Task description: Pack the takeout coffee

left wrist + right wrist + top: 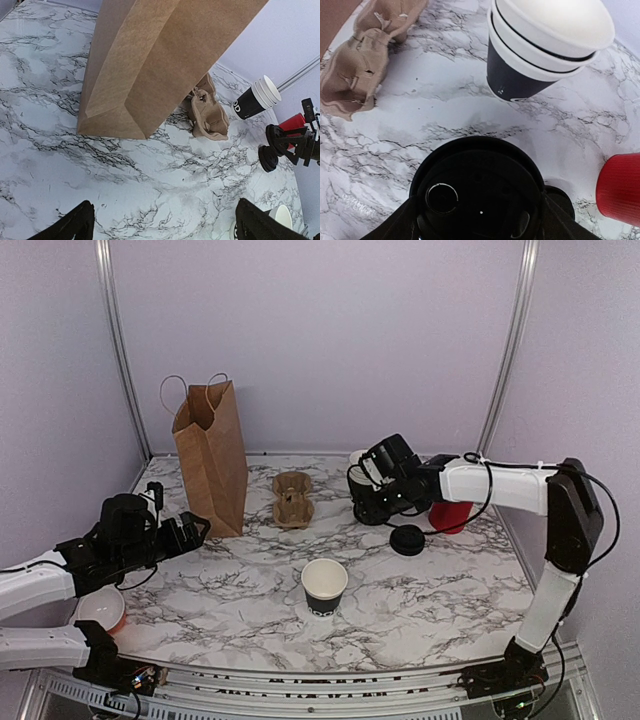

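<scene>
coffee cup [325, 585] stands open and lidless at the front centre of the table [450, 590], well apart from both arms. right gripper [480, 218] clamps a black lid [477, 175] by its rim near the cup stack [545, 45], likely to cap that cup. left gripper [165, 225] hangs wide open and empty by the paper bag [212, 455], probably ready to steady it.

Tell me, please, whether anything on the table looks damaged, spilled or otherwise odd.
The cardboard cup carrier, beside the paper bag, lies open and in shape. The black cup at the front stands upright without a lid. Nothing looks spilled.
</scene>
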`<state>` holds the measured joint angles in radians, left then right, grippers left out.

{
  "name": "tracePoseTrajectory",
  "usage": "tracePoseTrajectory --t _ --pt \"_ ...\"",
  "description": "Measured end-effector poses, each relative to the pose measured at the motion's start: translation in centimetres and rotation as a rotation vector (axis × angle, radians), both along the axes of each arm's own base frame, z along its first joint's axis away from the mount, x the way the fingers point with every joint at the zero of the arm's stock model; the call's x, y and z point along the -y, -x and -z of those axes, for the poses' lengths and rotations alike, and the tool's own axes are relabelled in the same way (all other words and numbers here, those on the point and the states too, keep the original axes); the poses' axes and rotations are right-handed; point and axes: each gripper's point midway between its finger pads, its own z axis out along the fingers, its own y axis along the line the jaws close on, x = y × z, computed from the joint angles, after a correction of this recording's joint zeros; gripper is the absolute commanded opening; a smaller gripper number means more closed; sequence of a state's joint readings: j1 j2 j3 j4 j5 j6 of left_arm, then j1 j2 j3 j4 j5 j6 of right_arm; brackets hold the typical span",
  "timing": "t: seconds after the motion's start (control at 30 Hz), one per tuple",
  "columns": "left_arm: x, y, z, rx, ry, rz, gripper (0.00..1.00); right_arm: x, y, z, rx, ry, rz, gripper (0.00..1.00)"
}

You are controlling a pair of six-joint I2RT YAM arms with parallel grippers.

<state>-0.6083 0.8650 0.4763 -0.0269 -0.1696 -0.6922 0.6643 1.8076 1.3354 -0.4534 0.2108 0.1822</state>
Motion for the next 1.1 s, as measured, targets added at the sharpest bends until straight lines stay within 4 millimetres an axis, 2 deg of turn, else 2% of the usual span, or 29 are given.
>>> tracePoseTrajectory --t 0.2,0.37,0.47,0.6,0.77,0.93,1.1 --pt "1.2 0.1 0.4 -0.019 0.019 0.057 0.99 -1.3 3.0 -3.7 0.035 -0.053 -0.046 0.74" --pt "3.0 0.0 0.5 -0.044 0.051 0.125 0.99 -2.8 5.9 -6.9 0.067 -0.108 -0.109 0.74" --pt "4.3 0.0 0.3 -0.049 0.073 0.167 0.99 -4.4 8.5 -8.1 0.073 -0.131 -0.17 0.74" --pt "5.9 0.2 -0.3 -0.049 0.092 0.214 0.99 -6.5 12.1 -8.1 0.057 -0.142 -0.251 0.74" --pt "6.6 0.3 -0.3 -0.058 0.102 0.23 0.99 -7.5 14.9 -6.9 0.016 -0.133 -0.293 0.74" --pt "6.0 -0.2 -0.2 -0.068 0.118 0.198 0.99 -7.6 15.9 -6.3 0.0 -0.119 -0.294 0.74" --pt "4.6 -1.3 0.1 -0.09 0.144 0.132 0.99 -7.7 16.1 -6.3 -0.001 -0.122 -0.29 0.74"
